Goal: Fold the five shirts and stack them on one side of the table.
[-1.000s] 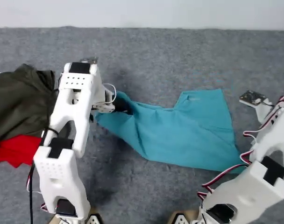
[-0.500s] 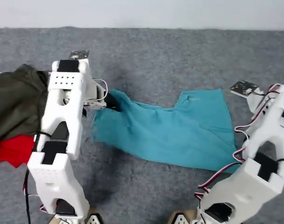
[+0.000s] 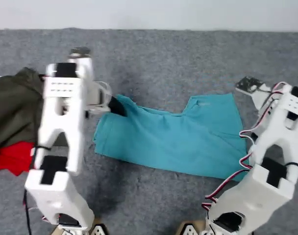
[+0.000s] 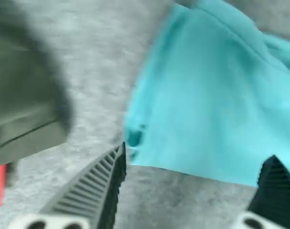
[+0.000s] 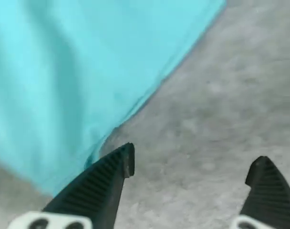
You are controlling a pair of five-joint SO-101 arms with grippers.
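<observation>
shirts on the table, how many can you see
3: a teal shirt spread across the middle of the table, an olive shirt bunched at the high view's left edge, a red shirt poking out beneath it. Others may be hidden there.

Grey felt-like covering (image 3: 168, 58); pale wall strip (image 3: 149, 12) beyond

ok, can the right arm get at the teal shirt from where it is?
Probably yes. The right gripper is open just off the shirt edge, over bare table, and nothing lies between them.
</observation>
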